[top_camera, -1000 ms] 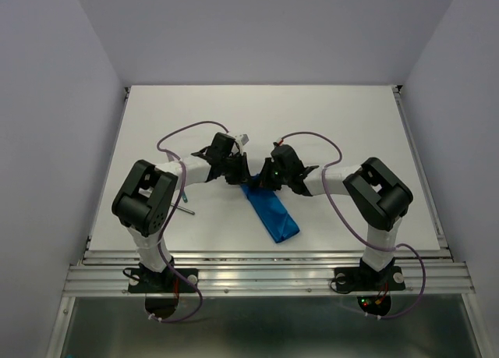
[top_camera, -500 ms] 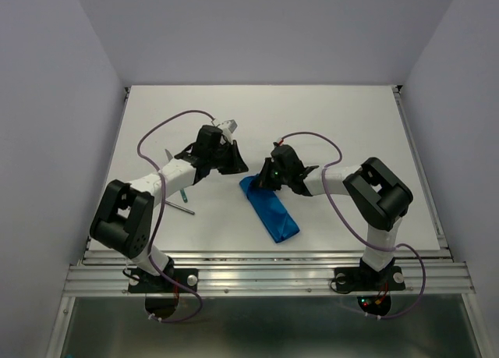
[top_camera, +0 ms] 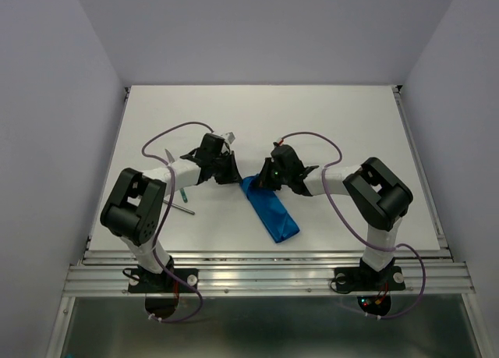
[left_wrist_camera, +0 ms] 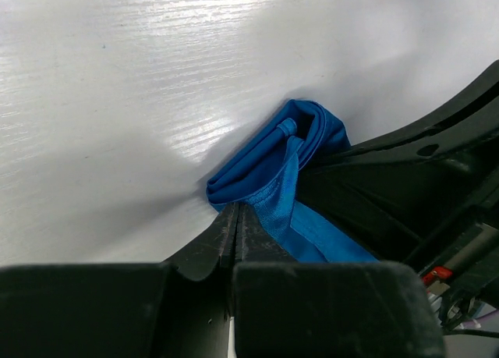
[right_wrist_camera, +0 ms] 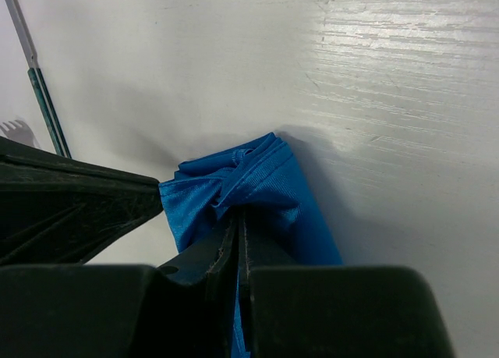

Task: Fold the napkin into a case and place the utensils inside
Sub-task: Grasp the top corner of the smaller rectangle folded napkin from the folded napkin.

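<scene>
One case (top_camera: 271, 208) and two utensils (top_camera: 185, 193) lie on the bench (top_camera: 351, 116). The right tool (right_wrist_camera: 238, 211) pinches the case's far end. The left tool (left_wrist_camera: 236, 208), jaws together, touches that end, with the utensils to its left and bench stretching ahead.

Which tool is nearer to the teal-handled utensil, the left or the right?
Left. The left tool touches the case at its far end, on the side facing the teal-handled utensil. The right tool meets that end from the opposite side, farther away.

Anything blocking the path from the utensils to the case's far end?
No loose object shows there. The left claw sits shut at that end of the case, on the side facing the utensils. The right claw is shut on the cloth beside it.
</scene>
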Tool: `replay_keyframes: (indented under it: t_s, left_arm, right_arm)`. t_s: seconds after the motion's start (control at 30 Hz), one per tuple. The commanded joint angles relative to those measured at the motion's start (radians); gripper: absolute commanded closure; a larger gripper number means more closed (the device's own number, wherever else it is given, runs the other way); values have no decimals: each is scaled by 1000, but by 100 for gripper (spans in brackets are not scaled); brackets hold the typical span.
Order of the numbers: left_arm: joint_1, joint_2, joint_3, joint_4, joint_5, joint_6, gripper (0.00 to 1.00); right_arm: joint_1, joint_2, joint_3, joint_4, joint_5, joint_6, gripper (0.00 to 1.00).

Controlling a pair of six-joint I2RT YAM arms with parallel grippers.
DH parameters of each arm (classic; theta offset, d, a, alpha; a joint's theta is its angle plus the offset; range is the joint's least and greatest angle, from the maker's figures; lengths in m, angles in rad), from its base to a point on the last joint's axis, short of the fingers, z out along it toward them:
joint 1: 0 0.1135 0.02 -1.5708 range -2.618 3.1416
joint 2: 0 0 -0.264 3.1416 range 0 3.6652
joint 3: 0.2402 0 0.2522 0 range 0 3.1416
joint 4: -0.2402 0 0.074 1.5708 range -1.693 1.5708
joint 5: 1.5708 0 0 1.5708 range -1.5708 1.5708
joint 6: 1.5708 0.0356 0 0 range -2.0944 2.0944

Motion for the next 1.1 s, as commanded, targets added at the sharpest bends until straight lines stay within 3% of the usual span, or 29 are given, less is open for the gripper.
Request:
replay_keyframes:
  t_s: [0.0,0.83,1.07]
  left_arm:
    - [-19,18,12,15,17,17,98]
    - [-69,108,58,37,4,-21,99]
    - [-69,116,50,32,-9,-53,99]
  right_arm:
    - [0,11,11,28,16,2,93]
    - [0,35,45,28,-27,-4,93]
    - [0,-104,11,-42,-15,-56,92]
